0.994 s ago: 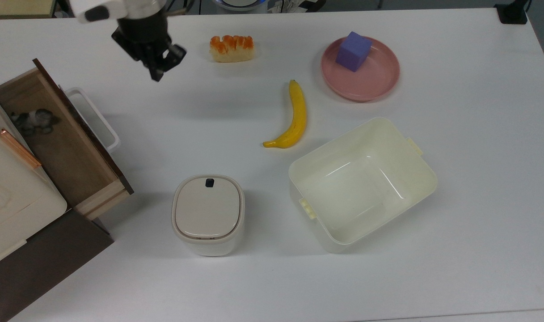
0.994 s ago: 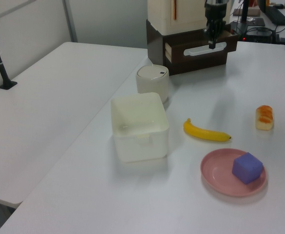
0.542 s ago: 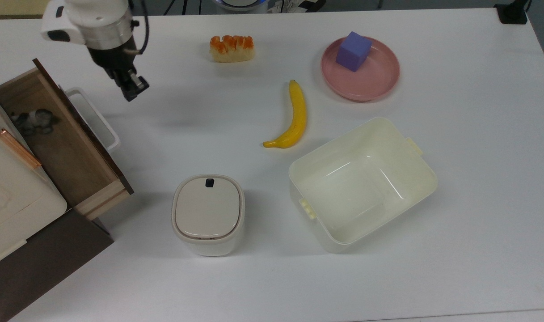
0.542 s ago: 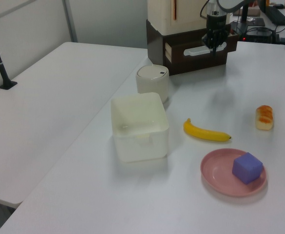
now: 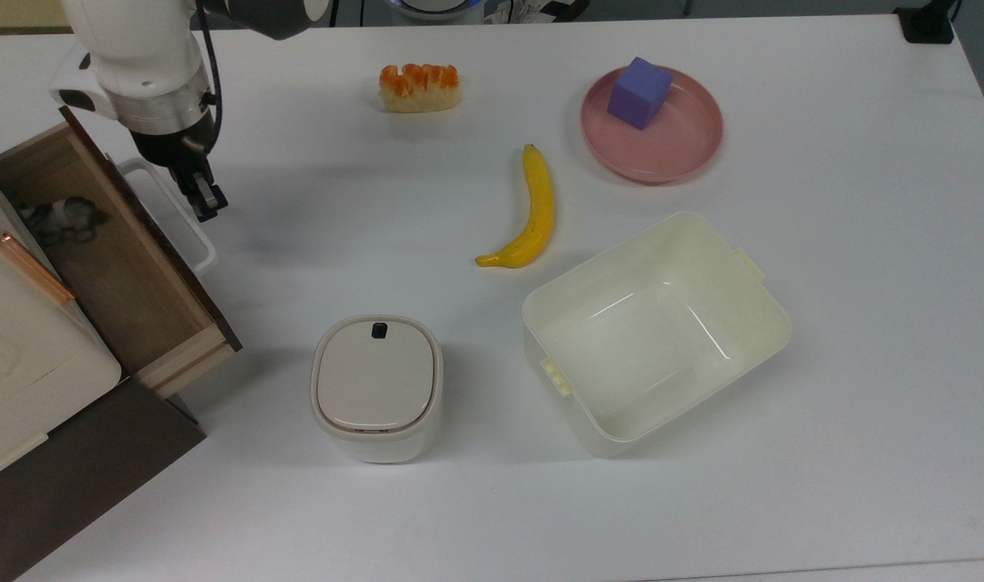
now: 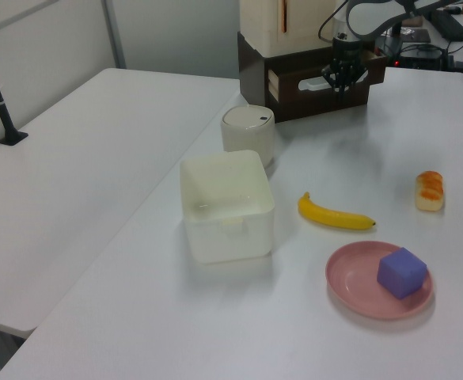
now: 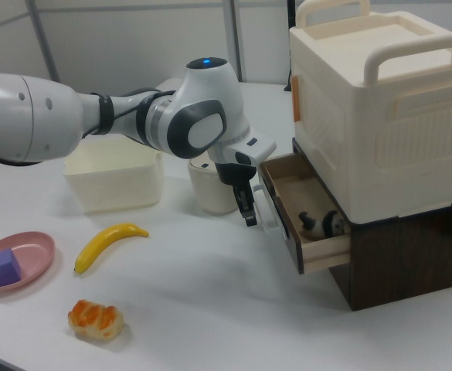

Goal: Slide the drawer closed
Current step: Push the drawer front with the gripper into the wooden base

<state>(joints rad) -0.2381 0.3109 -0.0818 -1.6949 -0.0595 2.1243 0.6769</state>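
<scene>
One firm, square push is what I'd judge the step needs: the gripper (image 5: pixel 207 204) (fingers together, holding nothing) hangs just beside the white handle (image 5: pixel 196 238) of the drawer (image 5: pixel 128 267), which stands well out of its cabinet (image 7: pixel 411 255).

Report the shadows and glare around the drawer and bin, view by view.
Top view: the arm casts a soft grey shadow on the table beside the pincer; thin glare streaks line the cream bin. Right view: the open drawer lies shaded under the cream crate.
</scene>
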